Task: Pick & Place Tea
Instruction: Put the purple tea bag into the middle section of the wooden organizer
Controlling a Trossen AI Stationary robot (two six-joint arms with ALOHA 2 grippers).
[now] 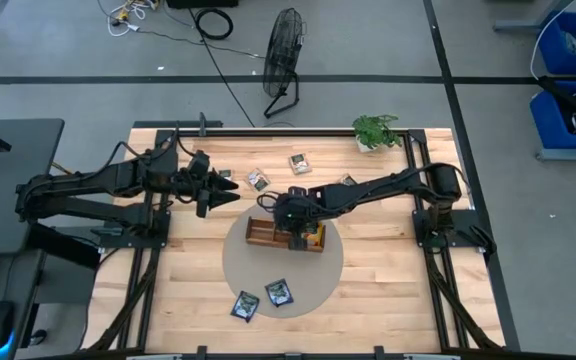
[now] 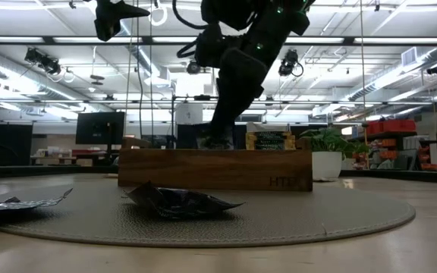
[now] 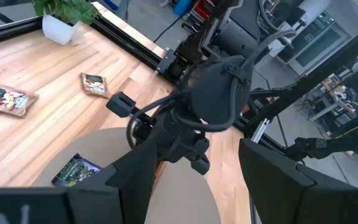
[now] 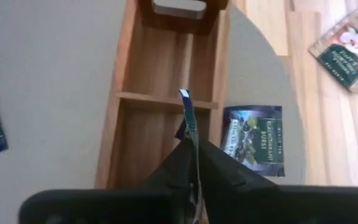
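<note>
left gripper [image 1: 230,192] hovers over the table left of the tray [image 1: 258,233], fingers spread, holding nothing. right gripper [image 1: 298,237] hangs over the tray, pinching a blue tea packet [image 4: 188,115] on edge above a compartment. risk, as i judge it: the upright packet could catch the divider or tray wall and tip out onto the mat [image 1: 328,280]. compartment below looks bare; another packet [image 4: 253,138] lies just beside the tray.

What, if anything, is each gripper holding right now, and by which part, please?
The right gripper pinches a tea packet edge-on by its upper end, above the wooden tray. The left gripper holds nothing and is open above the table.
</note>
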